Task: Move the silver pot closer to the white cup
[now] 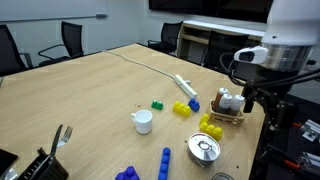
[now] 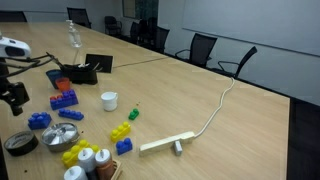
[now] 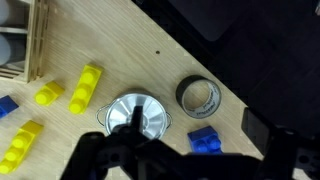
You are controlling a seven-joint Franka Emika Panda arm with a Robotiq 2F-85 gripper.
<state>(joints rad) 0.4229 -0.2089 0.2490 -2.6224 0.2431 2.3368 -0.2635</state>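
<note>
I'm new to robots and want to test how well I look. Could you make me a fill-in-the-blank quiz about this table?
1. The cup is ___ in colour.
2. In both exterior views, the small block nearest the cup is ___.
3. In the wrist view, the long block just left of the pot is ___.
Missing words: white; green; yellow.

Opposed oblique exterior views of one table (image 1: 90,90); wrist view close overhead.
</note>
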